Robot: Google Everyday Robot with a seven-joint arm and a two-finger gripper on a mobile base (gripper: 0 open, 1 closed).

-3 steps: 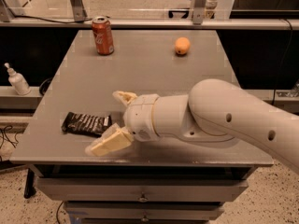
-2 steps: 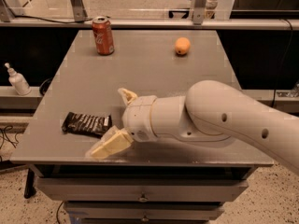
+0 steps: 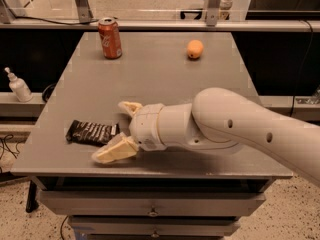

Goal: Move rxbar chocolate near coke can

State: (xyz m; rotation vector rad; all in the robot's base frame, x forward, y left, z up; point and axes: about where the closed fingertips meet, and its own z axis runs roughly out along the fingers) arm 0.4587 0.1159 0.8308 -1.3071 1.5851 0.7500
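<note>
The rxbar chocolate (image 3: 91, 132) is a flat black wrapped bar lying near the front left of the grey table (image 3: 165, 79). The coke can (image 3: 109, 38) stands upright at the far left of the table, red with a silver top. My gripper (image 3: 118, 129) reaches in from the right, just to the right of the bar's right end. Its two pale fingers (image 3: 113, 151) are spread wide apart, one behind and one in front of the bar's end, holding nothing.
A round orange fruit (image 3: 195, 49) sits at the far right of the table. A white pump bottle (image 3: 19, 86) stands on a ledge left of the table. A rail with metal posts runs behind the table. My bulky arm (image 3: 235, 126) covers the front right.
My gripper has shifted slightly left toward the bar's right end, fingers still spread. The bar, the can and the orange have not moved.
</note>
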